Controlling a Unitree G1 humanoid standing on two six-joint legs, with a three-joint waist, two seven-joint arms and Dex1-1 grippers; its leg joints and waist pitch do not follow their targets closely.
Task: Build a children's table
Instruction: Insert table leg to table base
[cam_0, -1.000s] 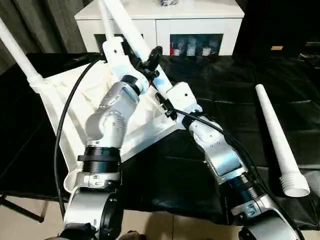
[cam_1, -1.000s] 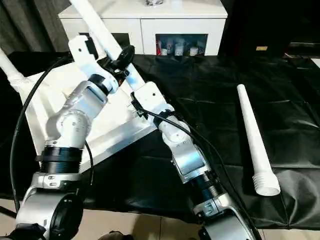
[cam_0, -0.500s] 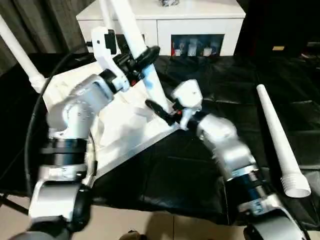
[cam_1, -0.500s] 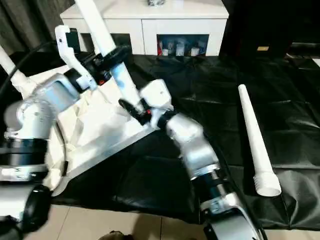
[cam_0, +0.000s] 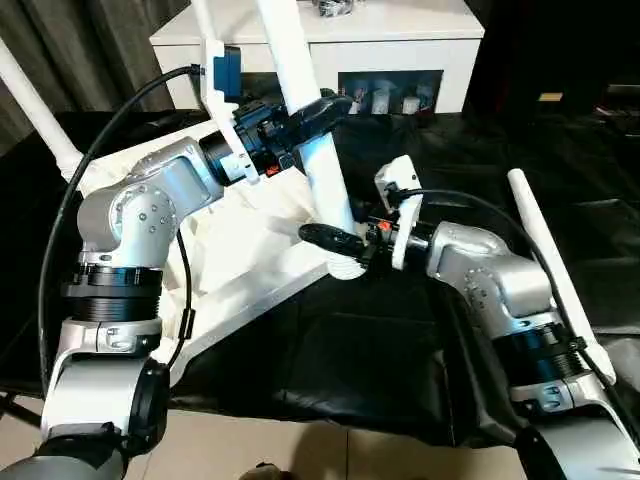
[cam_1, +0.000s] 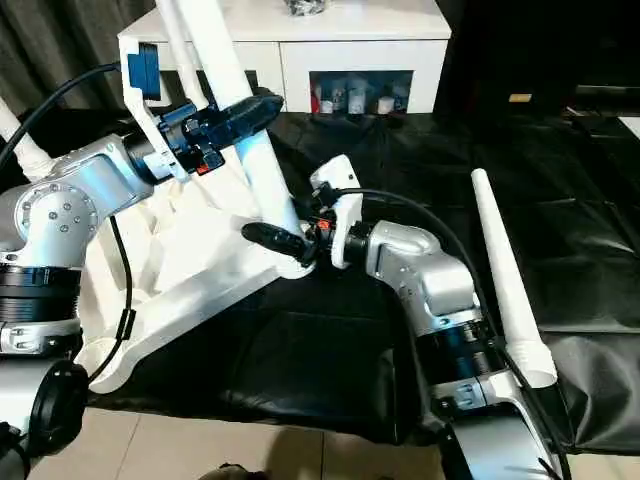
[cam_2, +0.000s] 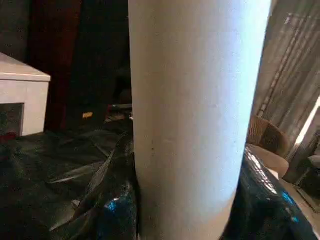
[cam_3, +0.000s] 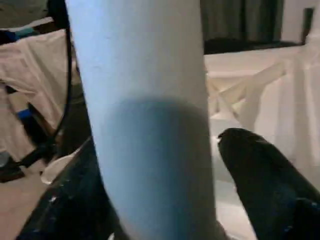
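Lying upside-down, white table (cam_0: 250, 250) – left pincer (cam_0: 305, 112) clamped on leg (cam_0: 315, 150), right pincer (cam_0: 335, 240) apart.

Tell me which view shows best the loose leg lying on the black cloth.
The right eye view: the loose leg lies nearly whole, right of the right arm. The left eye view shows it too, its wide end partly behind that arm.

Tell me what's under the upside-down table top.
The table top lies on black plastic sheeting that spreads out past its edges. Whatever sits directly beneath the panel is covered by it and cannot be seen.
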